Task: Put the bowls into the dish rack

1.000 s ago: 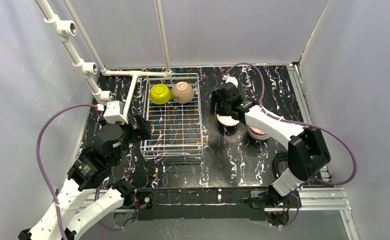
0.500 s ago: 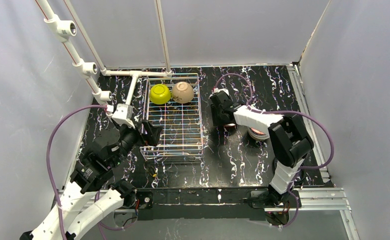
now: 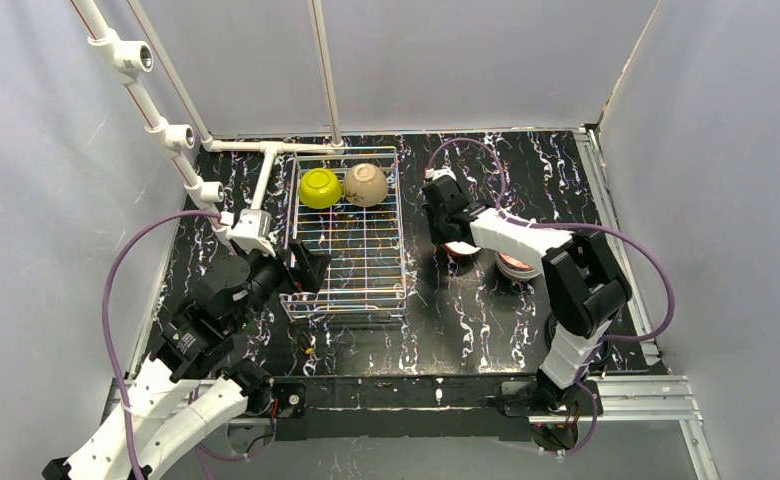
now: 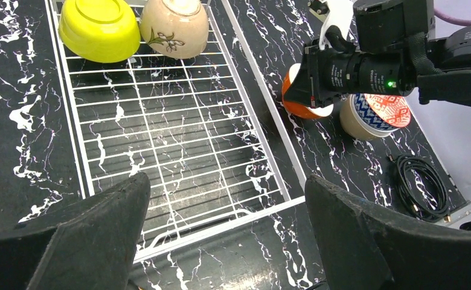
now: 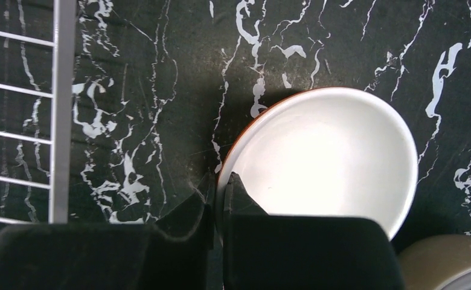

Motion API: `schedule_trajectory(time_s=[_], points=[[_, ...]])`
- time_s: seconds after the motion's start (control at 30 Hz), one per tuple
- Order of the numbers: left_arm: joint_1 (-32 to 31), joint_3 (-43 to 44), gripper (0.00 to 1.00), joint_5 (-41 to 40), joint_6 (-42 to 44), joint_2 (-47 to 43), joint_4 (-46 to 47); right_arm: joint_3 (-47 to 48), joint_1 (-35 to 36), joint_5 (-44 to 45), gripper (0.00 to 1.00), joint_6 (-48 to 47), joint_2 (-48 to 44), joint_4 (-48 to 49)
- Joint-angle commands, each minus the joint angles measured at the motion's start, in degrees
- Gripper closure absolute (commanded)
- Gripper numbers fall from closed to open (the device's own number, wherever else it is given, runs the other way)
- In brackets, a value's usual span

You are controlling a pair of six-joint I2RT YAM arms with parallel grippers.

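The dish rack (image 3: pixel 347 298) holds a lime-yellow bowl (image 3: pixel 319 188) and a beige bowl (image 3: pixel 366 184) turned upside down at its far end. Right of the rack stands an orange bowl (image 5: pixel 323 151) with a white inside. My right gripper (image 5: pixel 219 181) is shut on its near left rim, one finger inside and one outside. A blue-and-white patterned bowl (image 4: pixel 378 115) with a tan outside stands beside it. My left gripper (image 4: pixel 226 187) hangs open over the rack's near edge (image 4: pixel 221 226), holding nothing.
White pipe framing (image 3: pixel 181 140) runs along the table's left back corner next to the rack. A coiled black cable (image 4: pixel 420 184) lies near the right front. Grey walls close in three sides.
The right gripper's fingers have closed on the orange bowl's rim. The right arm's elbow folded inward. The left arm shifted slightly forward towards the rack's near left corner.
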Motion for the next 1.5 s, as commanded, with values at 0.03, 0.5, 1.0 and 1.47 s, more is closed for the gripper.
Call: schedule_trajectory(time_s=[0.03,0.5,1.0,1.47], points=[[-0.2,1.0,0.02,1.5,0.7,-0.3,0.3,0.6,0.2,-1.3,0.99,2.8,-7.1,0.3],[-0.2,1.2,0.02,-7.4,-3.7,-3.1,-4.3,-8.4,0.2,-14.0,0.99,13.6,-28.1,21.1],[-0.2,2.3,0.02,-26.6,-13.1,-5.3,-15.2,1.7,11.3,-34.8,0.99,37.2,-4.2,55.1],[-0.2,2.7,0.02,-29.7,-15.2,-5.9,-17.7,6.3,19.6,-5.4,0.99,43.5,10.8,66.8]])
